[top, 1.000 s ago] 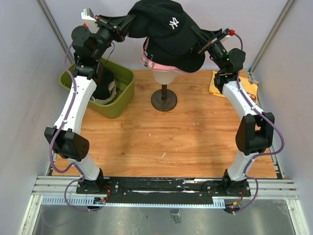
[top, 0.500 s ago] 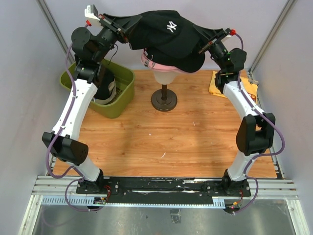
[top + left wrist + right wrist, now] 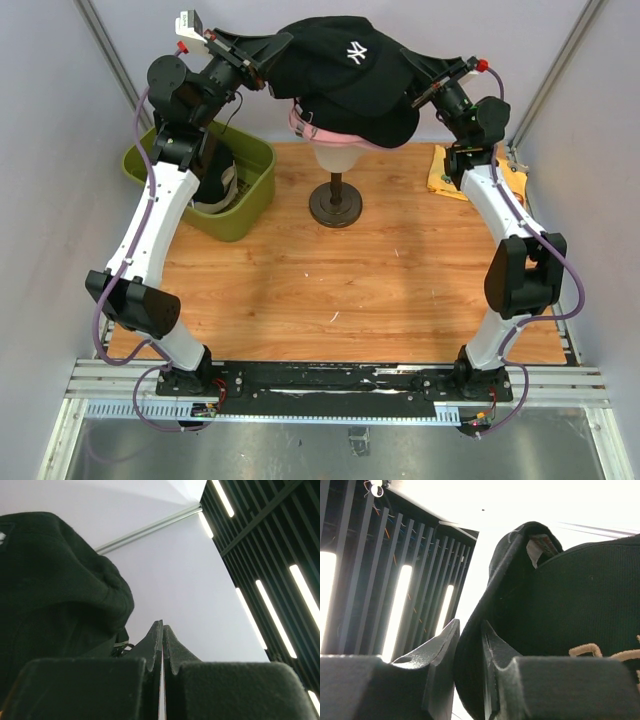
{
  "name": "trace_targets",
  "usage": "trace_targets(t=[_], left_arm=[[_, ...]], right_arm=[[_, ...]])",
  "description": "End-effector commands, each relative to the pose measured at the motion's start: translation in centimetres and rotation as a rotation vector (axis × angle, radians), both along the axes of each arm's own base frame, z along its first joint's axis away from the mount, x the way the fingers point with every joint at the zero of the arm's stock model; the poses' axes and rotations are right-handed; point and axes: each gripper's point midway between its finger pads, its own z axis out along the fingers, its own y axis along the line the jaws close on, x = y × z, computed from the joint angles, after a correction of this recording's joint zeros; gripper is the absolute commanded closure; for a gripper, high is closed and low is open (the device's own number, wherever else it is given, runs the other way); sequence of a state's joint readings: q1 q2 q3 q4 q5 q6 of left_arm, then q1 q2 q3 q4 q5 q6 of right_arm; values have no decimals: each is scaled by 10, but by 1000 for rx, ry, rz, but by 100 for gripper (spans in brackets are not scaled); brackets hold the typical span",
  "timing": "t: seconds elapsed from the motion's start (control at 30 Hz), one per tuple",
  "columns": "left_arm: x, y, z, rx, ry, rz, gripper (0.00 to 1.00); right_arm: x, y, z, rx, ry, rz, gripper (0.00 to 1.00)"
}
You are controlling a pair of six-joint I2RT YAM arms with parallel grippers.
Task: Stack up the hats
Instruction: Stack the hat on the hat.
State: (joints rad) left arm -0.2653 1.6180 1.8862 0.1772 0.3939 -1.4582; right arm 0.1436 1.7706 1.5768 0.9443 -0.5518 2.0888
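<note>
My left gripper (image 3: 268,48) is shut empty and my right gripper (image 3: 418,88), jaws pinched on the rim, holds the black cap (image 3: 345,60) at twelve o'clock over the pink cap (image 3: 303,125) on the mannequin head (image 3: 335,155), to seat it.

The top camera is fixed above and behind the arms. It looks down and forward from well back and takes in the whole wooden surface (image 3: 300,290), with the arm bases (image 3: 185,378) at its bottom edge. The left wrist camera sits just behind the left hand (image 3: 162,626) and faces upward, to the wall (image 3: 190,580) and the ceiling lights (image 3: 272,615). The right wrist camera sits just behind the right hand (image 3: 470,625) and also faces upward. All three views share the black cap (image 3: 345,65), which is very near in both wrist views.
</note>
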Motion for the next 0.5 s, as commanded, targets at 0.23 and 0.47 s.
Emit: trace_targets(t=[0.23,0.47], left_arm=[[-13,21,1,54,-24,162,79],[-20,43,-3,48,-50,283,60]], right_arm=[[-18,-19,39,94,-29,71,89],[-22,-20,37,86,-32,91,89]])
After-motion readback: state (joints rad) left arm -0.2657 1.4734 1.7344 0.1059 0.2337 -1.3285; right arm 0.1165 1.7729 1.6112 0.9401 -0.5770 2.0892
